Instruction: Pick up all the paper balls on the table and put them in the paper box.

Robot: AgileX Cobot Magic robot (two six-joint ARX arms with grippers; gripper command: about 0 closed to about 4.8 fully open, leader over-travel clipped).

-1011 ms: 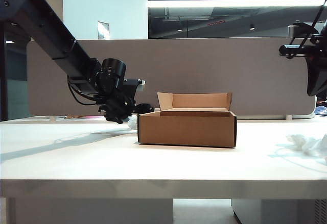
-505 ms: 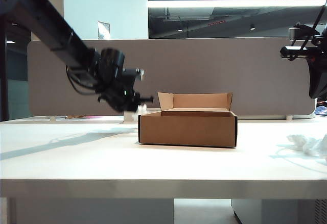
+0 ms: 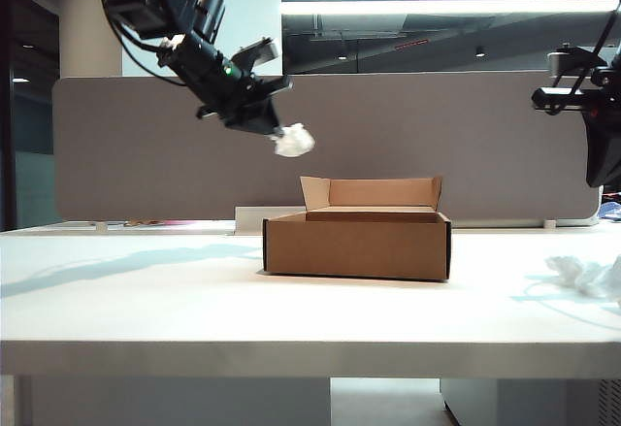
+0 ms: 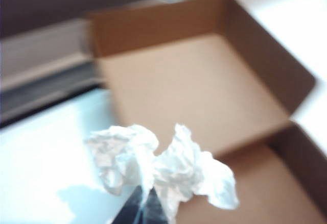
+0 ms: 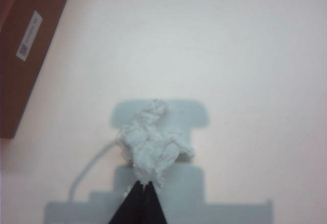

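The left gripper [image 3: 275, 130], upper left of the exterior frame, is clamped on a paper ball [image 3: 294, 140] above the paper box [image 3: 356, 243], left of its centre. The box interior appears empty. The right gripper [image 5: 144, 189], jaws closed and empty, hovers over another ball [image 5: 153, 145] on the table [image 3: 146, 300] at right. Deliveries seemingly remain.

White table [image 3: 146, 300] bearing paper box [image 3: 355, 245], paper balls [image 3: 585, 275]
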